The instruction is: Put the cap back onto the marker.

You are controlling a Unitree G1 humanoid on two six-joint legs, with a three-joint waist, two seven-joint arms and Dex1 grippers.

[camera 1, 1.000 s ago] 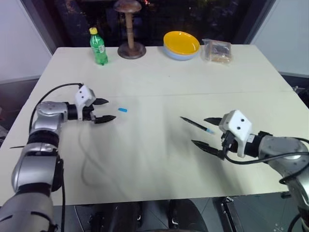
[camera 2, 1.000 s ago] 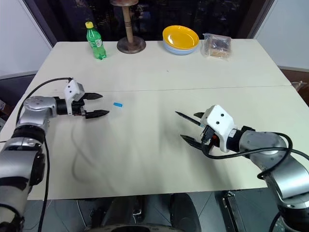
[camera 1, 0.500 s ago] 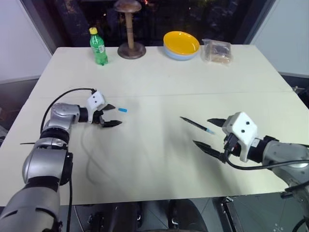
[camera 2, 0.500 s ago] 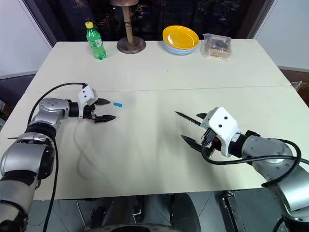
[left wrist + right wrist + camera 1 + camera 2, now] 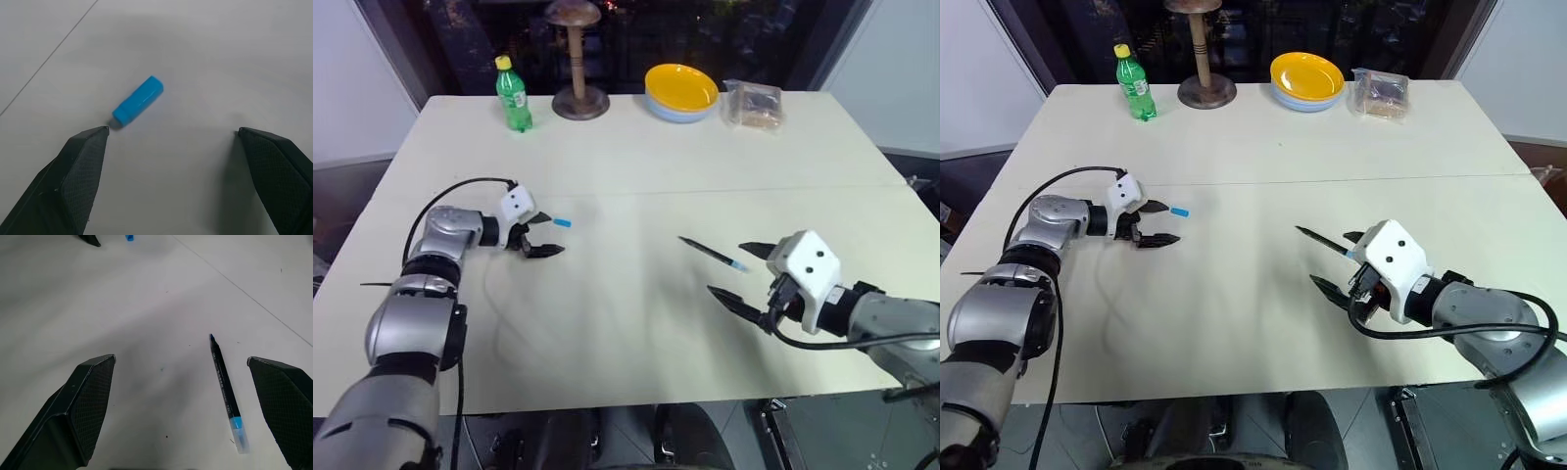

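Your left gripper [image 5: 541,234] sits low over the table [image 5: 636,157] w/ both fingers spread wide, nothing between them. The cap [image 5: 562,222], small and bright blue, lies flat on the table just beyond the fingertips, apart from them; in the left wrist view the cap [image 5: 137,101] lies slantwise, nearer one finger [image 5: 78,166] than the other, not touching either as far as can be told. Your right gripper [image 5: 741,271] is also spread wide and holds nothing; it hangs near the table's front-right area. The marker [image 5: 713,254] lies flat on the table just beside that gripper, on its inner side, dark body w/ a light blue band at the end nearest the gripper and the pointed tip aimed away toward the table's middle. In the right wrist view the marker [image 5: 225,392] lies ahead of the spread fingers, closer to one finger [image 5: 286,404], no contact seen. Cap and marker are well apart, cap on your left half, marker on your right half; the cap is not on the marker. At the far edge of the table: a green bottle [image 5: 512,94] w/ yellow lid, upright; next to it a wooden stand [image 5: 575,59] on a round base; then a yellow bowl [image 5: 680,88] resting on a pale one; then a clear bag [image 5: 756,103] w/ brownish contents. A black cable [image 5: 460,186] loops from your left arm above the table.
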